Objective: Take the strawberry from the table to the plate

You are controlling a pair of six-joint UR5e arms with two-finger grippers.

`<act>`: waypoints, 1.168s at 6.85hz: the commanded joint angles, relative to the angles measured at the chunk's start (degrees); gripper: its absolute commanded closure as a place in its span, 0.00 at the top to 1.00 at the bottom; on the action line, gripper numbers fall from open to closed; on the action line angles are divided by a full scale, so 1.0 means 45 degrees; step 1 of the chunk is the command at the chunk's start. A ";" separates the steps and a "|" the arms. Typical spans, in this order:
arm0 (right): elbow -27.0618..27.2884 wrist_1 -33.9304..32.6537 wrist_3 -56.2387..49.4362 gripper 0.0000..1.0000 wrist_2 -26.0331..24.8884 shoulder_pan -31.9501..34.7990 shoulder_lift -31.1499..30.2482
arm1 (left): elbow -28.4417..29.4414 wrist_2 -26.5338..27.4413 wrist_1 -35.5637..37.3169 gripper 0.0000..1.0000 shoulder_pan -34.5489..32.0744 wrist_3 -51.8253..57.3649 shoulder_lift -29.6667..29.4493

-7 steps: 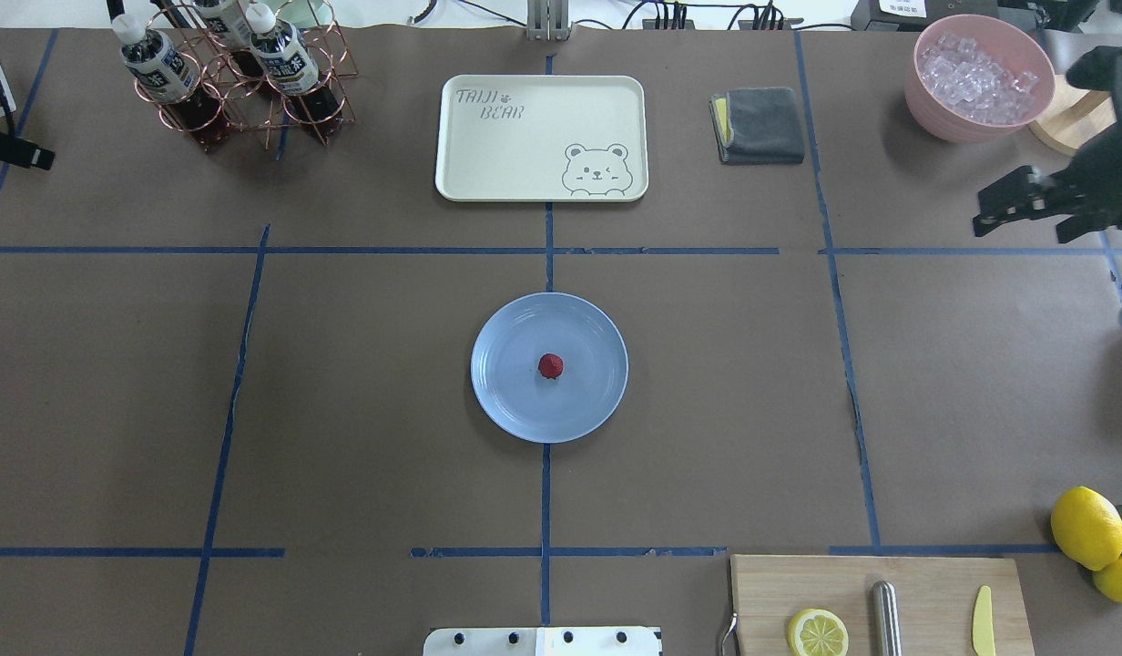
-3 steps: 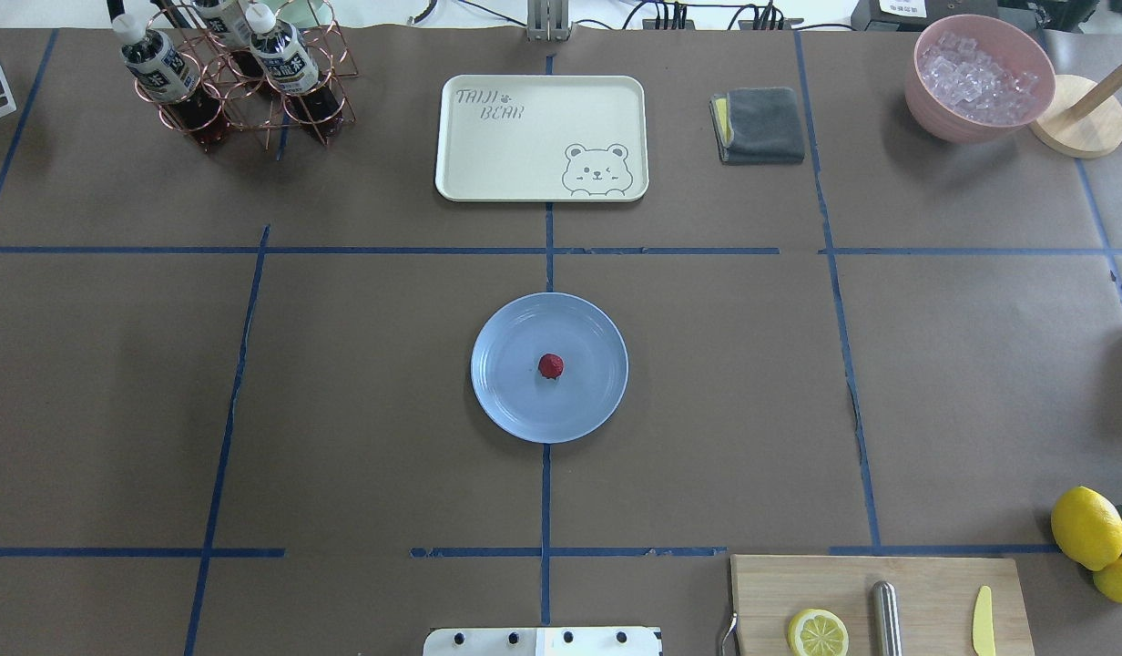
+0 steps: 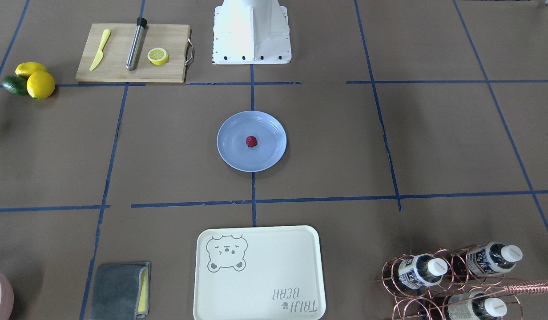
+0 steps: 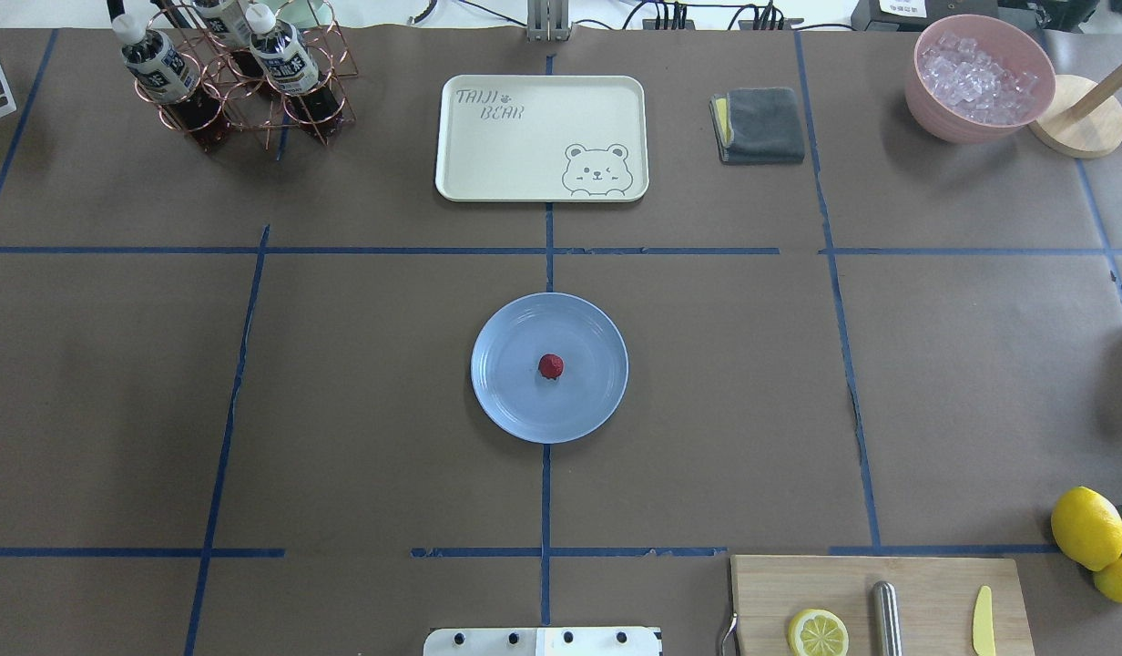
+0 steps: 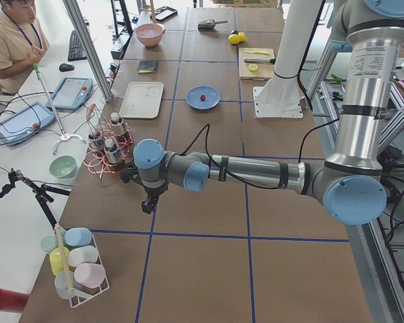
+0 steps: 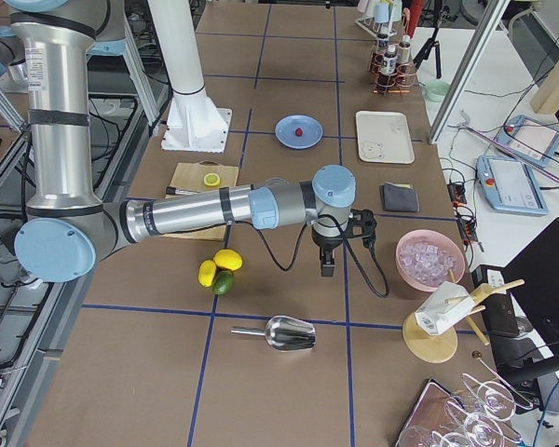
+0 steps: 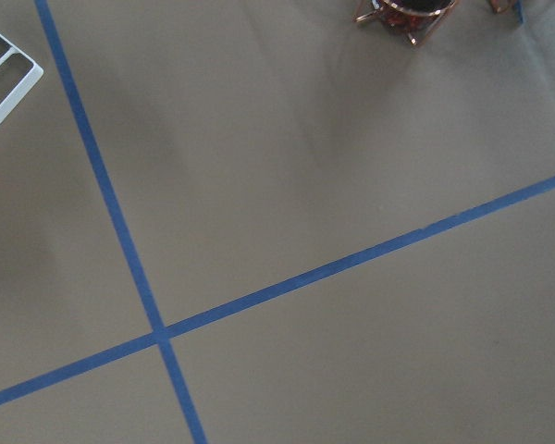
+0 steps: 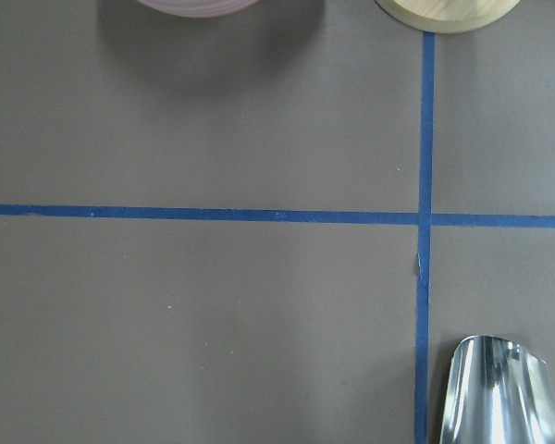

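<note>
The small red strawberry (image 4: 550, 366) (image 3: 251, 141) lies at the middle of the pale-blue plate (image 4: 506, 405) (image 3: 231, 156), which rests on the brown table (image 4: 361, 383) over a single tape line. Neither gripper shows in the overhead view. In the exterior left view my left gripper (image 5: 148, 204) hangs beside the bottle rack, far from the plate. In the exterior right view my right gripper (image 6: 327, 267) hangs near the pink bowl, also far from the plate. Both are open. The wrist views show mostly table and tape.
A cream bear tray (image 4: 541, 137) lies beyond the plate, with a copper bottle rack (image 4: 242, 82), a grey cloth (image 4: 759, 125) and a pink ice bowl (image 4: 980, 77) along the far edge. A cutting board (image 4: 925, 583) and lemons (image 4: 1086, 527) sit near right. A metal scoop (image 6: 284, 332) lies off that end.
Both grippers stood at the overhead view's left and right edges one second ago and have since drawn out of that view. The strawberry and plate have not moved.
</note>
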 commanded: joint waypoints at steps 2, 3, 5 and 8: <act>-0.0021 0.0133 -0.0267 1.00 0.0408 0.0067 -0.0730 | -0.0234 -0.0234 0.0158 1.00 -0.0106 0.0185 0.0933; 0.0019 0.0133 -0.0287 1.00 0.0428 0.0067 -0.0751 | -0.1318 -0.1088 0.0158 1.00 -0.0164 0.0088 0.2156; -0.0079 0.0133 -0.0268 1.00 0.0408 0.0047 -0.0654 | -0.1723 -0.1194 -0.0036 1.00 -0.0165 -0.1704 0.2538; -0.0233 0.0113 -0.0229 1.00 0.0252 0.0008 -0.0286 | -0.0159 -0.1156 -0.1715 1.00 -0.0126 -0.1710 0.2579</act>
